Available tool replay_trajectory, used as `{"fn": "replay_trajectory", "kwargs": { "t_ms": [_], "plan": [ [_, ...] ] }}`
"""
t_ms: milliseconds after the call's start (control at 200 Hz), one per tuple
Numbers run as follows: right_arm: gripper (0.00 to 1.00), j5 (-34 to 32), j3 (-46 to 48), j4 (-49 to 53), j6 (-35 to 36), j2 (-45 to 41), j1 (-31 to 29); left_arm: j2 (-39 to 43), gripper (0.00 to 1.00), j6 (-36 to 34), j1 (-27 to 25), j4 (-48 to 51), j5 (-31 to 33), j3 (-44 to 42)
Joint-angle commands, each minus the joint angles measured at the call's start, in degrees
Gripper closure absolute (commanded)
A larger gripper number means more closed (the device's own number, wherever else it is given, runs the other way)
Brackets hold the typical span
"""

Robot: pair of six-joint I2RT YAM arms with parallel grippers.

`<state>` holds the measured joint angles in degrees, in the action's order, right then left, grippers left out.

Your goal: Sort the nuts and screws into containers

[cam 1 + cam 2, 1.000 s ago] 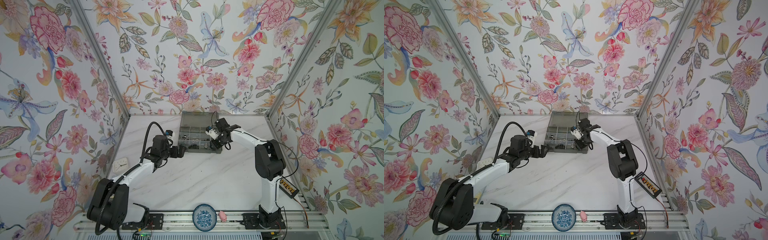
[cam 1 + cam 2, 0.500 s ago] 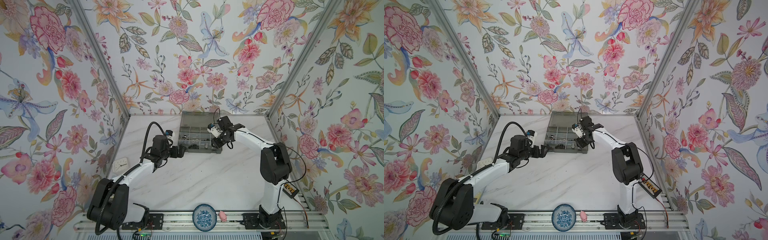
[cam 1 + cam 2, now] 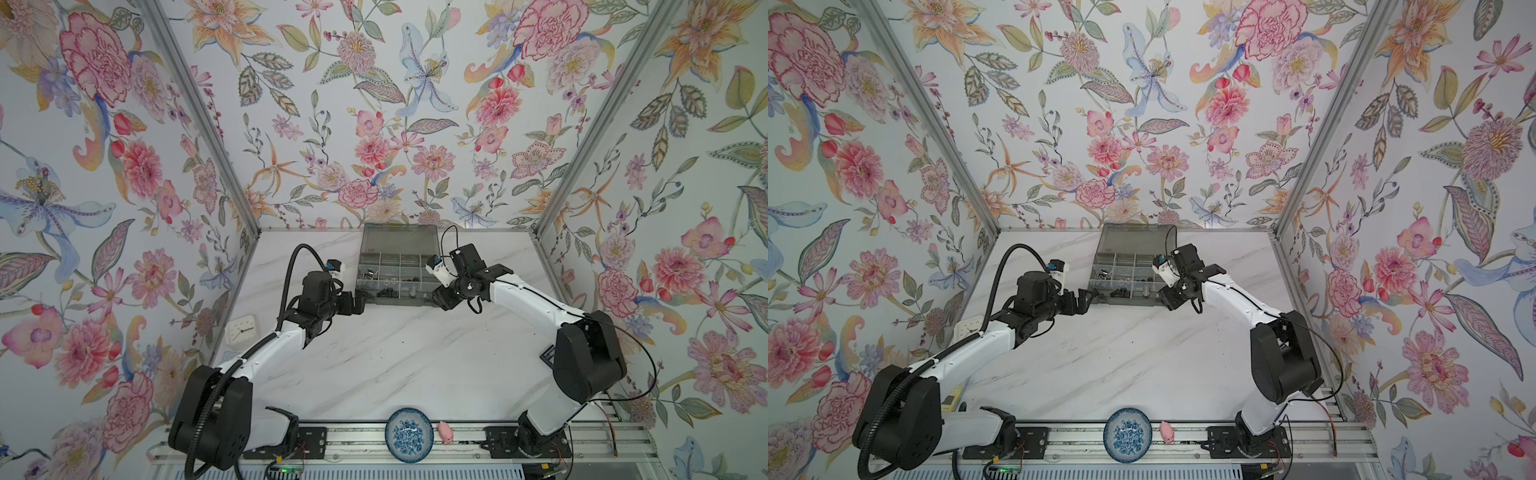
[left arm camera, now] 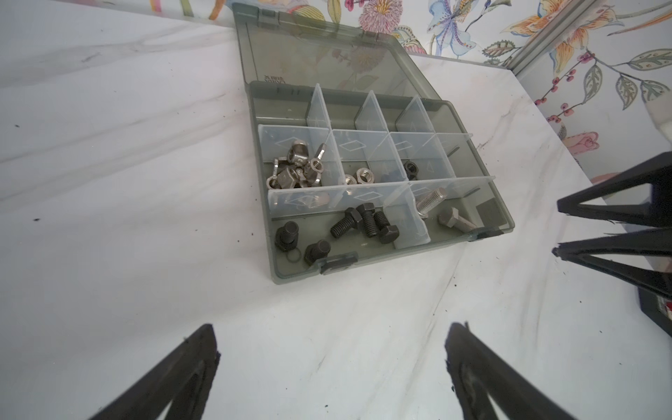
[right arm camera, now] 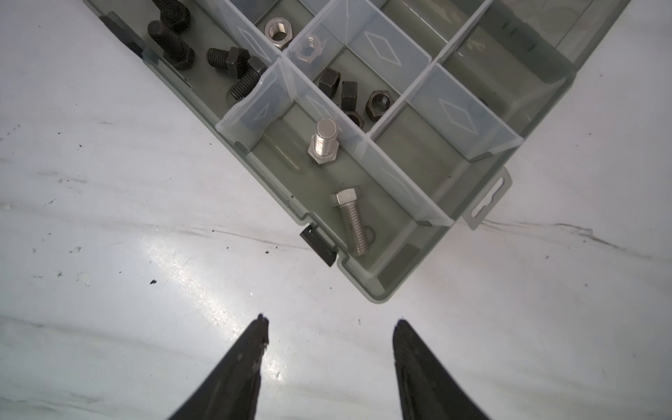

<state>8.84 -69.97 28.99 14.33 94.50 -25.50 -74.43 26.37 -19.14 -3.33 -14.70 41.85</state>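
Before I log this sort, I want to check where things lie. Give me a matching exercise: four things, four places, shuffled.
Box rows: near means toward the rail.

1. wing nuts
2. black screws
3. silver screws
4. bowl

A. near row, right compartment
B. on the rail
C. middle row, left compartment
D. near row, left compartment

Pairs: 1-C, 2-D, 3-A, 4-B.

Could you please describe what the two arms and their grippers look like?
Both arms have white tubes between bulky black joints. The left arm carries a ribbed black hose; the right arm trails thin black cables. The left gripper and right gripper have matte black, tapering, pointed jaws.
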Motion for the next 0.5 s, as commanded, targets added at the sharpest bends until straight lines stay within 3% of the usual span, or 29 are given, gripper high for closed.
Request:
{"fn": "replay_trajectory", "kwargs": {
  "t_ms": [0, 495],
  "plan": [
    [0.4, 1.48, 5.05, -6.31, -1.68, -4.54, 2.51, 3.61, 0.01, -1.48, 0.77, -1.1, 6.73, -1.9],
    [0.37, 3.52, 29.06, -29.52, -7.35, -23.12, 20.31, 12.68, 0.01, -6.58, 2.05, -0.36, 19.46, -3.36]
  ]
}}
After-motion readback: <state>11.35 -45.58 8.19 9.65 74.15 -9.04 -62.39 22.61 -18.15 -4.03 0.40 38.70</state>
